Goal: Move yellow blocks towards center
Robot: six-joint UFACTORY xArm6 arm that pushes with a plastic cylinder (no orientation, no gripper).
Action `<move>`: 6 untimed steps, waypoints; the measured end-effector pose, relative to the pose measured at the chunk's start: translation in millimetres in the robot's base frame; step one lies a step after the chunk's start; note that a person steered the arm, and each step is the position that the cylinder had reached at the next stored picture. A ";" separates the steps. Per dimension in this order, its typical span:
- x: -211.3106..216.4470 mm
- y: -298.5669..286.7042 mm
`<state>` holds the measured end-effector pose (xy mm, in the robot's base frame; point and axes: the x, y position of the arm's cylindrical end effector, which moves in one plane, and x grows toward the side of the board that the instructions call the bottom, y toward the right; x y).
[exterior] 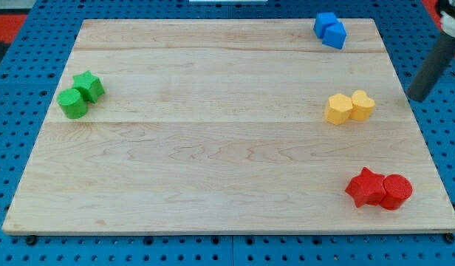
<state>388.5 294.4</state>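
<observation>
Two yellow blocks touch each other at the view's right middle of the wooden board (213, 148): a yellow hexagon-like block (338, 108) and a yellow heart-shaped block (363, 105) just to its right. My tip (414, 97) is at the view's right edge, over the blue pegboard just off the board, a short way to the right of the yellow heart block and apart from it.
Two blue blocks (330, 30) sit together at the board's top right. A red star block (366, 188) and a red cylinder (395, 192) sit at the bottom right. A green star block (89, 86) and a green cylinder (73, 103) sit at the left.
</observation>
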 end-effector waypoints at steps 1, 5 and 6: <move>-6.4 -21.2; 5.9 -47.1; 3.0 -27.9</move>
<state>391.5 266.5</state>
